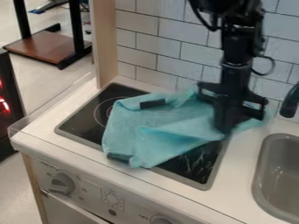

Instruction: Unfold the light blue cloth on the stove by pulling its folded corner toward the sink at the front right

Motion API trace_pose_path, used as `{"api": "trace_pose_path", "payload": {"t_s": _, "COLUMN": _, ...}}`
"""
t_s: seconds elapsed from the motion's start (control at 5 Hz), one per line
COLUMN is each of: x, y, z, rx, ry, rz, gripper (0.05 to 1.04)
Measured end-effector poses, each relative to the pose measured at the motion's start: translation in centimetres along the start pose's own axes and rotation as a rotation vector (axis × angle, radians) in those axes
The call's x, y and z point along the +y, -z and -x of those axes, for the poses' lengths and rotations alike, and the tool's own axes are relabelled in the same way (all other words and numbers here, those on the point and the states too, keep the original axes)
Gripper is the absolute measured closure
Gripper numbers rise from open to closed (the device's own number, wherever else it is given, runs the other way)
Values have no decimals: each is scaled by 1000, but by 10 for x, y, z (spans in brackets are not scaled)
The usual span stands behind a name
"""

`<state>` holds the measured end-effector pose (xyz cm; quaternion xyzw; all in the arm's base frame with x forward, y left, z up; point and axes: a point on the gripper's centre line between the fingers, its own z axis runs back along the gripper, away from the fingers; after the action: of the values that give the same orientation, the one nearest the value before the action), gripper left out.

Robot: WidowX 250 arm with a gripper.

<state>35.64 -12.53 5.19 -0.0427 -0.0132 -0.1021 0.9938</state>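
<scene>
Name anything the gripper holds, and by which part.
A hold cannot be told for certain; the gripper is at the right part of the teal cloth.

The white counter [234, 177] has a black stovetop [194, 168] set into it, near a grey sink [281, 177]. A rumpled light-blue cloth [130, 129] lies across the stovetop, covering much of its dark surface.
</scene>
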Motion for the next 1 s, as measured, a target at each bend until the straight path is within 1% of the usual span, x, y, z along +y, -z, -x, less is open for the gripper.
{"api": "trace_pose_path", "payload": {"t_s": 0.4, "x": -41, "y": 5, "z": 11, "rx": 30, "ry": 64, "rz": 54, "gripper": 1034}}
{"api": "trace_pose_path", "payload": {"t_s": 0.6, "x": -57, "y": 10, "z": 16, "rx": 33, "ry": 86, "rz": 72, "gripper": 1034}}
{"api": "trace_pose_path", "payload": {"t_s": 0.8, "x": -61, "y": 23, "z": 21, "rx": 48, "ry": 90, "rz": 80, "gripper": 1012}}
{"api": "trace_pose_path", "payload": {"t_s": 1.0, "x": -60, "y": 26, "z": 22, "rx": 60, "ry": 79, "rz": 73, "gripper": 857}}
